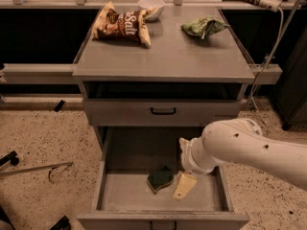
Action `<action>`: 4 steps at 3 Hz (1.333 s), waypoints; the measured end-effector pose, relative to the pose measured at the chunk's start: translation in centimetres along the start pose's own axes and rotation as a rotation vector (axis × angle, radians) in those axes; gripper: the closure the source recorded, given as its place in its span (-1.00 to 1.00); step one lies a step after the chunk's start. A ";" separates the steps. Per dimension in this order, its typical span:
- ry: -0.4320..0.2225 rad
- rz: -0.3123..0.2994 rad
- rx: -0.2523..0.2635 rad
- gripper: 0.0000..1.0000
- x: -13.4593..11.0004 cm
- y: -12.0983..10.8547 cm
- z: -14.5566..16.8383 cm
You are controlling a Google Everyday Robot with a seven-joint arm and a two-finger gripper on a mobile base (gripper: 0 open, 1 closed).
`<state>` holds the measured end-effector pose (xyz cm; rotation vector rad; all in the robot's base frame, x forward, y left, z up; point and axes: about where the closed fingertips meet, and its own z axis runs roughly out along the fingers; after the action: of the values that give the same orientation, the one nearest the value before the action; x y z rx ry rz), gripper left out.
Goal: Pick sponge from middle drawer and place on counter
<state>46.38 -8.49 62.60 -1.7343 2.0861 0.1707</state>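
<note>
The sponge (pixel 160 179), dark green on top with a tan edge, lies on the floor of the open middle drawer (pixel 124 202), near the middle. My gripper (pixel 184 186) hangs from the white arm that reaches in from the right. It is down inside the drawer, just right of the sponge, and one pale finger (pixel 184 185) shows close beside it. The counter (pixel 163 56) is the grey cabinet top above the drawers.
On the counter lie a brown snack bag (pixel 122 24), a white bowl (pixel 151 6) and a light-green snack bag (pixel 204 27). A shut drawer front with a black loop handle (pixel 163 111) sits above the open drawer. Cables hang at the right. Speckled floor lies around.
</note>
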 end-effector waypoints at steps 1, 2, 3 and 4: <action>-0.005 -0.015 -0.011 -1.00 -0.1 -0.1 1.8; 0.002 -0.048 -0.034 -1.00 -0.1 -0.5 6.6; -0.005 -0.068 -0.061 -1.00 -0.1 -1.1 11.2; -0.015 -0.068 -0.070 -1.00 0.7 -1.7 15.5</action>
<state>51.62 -3.97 48.58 -1.8361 2.0292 0.2385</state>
